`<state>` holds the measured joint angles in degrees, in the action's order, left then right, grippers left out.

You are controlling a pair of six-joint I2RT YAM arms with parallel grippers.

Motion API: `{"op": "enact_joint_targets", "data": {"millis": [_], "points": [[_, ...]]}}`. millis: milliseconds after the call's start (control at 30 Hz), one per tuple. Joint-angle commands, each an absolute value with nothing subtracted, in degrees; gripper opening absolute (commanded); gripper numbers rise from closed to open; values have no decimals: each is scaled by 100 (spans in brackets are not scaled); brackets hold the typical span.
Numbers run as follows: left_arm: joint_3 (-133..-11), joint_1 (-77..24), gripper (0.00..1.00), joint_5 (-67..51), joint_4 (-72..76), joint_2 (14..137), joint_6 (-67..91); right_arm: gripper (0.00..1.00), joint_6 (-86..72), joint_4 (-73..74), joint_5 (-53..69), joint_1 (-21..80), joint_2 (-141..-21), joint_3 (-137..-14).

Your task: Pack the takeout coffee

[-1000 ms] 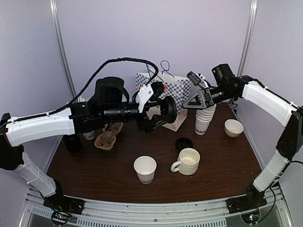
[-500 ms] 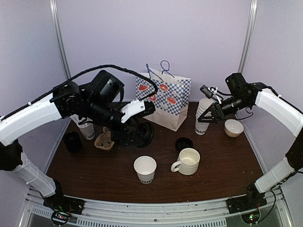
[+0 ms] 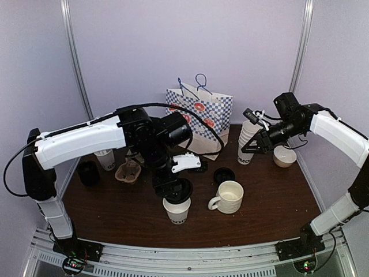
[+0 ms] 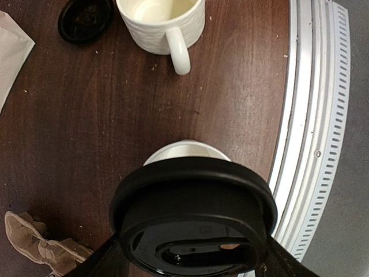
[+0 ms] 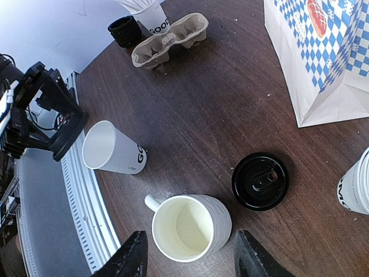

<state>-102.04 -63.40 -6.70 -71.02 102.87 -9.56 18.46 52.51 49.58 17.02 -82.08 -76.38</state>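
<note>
Dark wood counter [image 3: 115,196]: near its front edge the left end effector [image 3: 174,188] grips a black lid [image 4: 193,196], jaws wide, directly above a lidless paper cup [image 3: 177,212]. Toward the right rear, the right end effector [image 3: 251,149] hangs partly open, empty.

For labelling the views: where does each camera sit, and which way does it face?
Top external: above, behind the robot, facing down over the table; left arm, right arm show.
Left wrist: on the left arm, facing straight down; left tool holds a black lid over a paper cup.
Right wrist: on the right arm, facing down at the mug; the open right tool flanks it.
All three views show the mug.
</note>
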Motion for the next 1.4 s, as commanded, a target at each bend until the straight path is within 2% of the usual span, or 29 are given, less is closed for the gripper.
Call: {"op": "enact_joint_targets", "data": {"millis": [0, 1367], "points": [[-10460, -6402, 74, -320, -7627, 10556, -1098, 54, 1854, 5136, 4865, 1740, -8025, -7529], [-10848, -6574, 75, -99, -7916, 11458, -1186, 53, 1919, 5036, 4931, 1749, -8061, -7344]]}}
